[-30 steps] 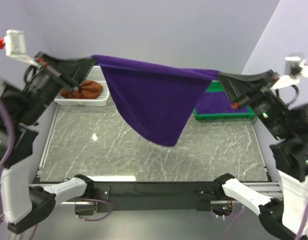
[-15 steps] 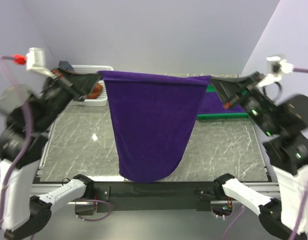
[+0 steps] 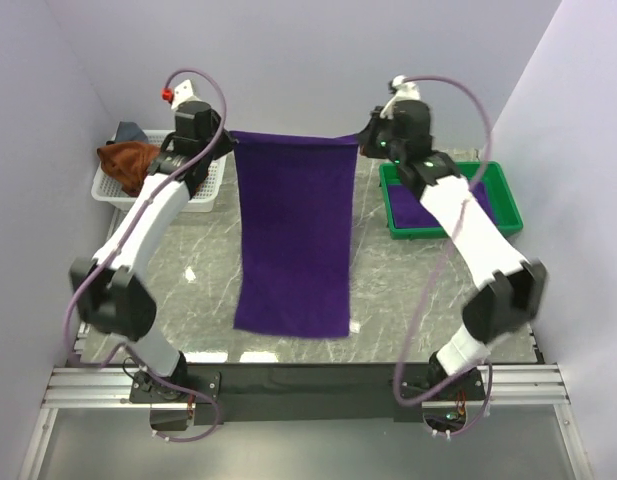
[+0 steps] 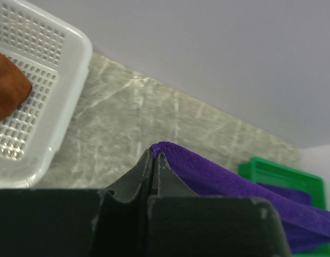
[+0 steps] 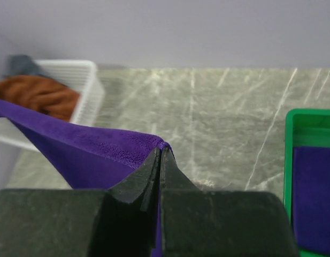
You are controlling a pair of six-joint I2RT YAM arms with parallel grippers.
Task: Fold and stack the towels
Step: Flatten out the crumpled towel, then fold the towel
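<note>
Grey marbled bench below lilac walls: from above, a purple towel runs long toward the near side, its two far corners pinched by the left hand and right hand. A rust-brown towel sits in the white basket far left; another purple cloth lies in the green tray on the right. Left wrist view: jaws clamped on the towel's corner, basket alongside. Right wrist view: jaws pressed together on the opposite corner.
</note>
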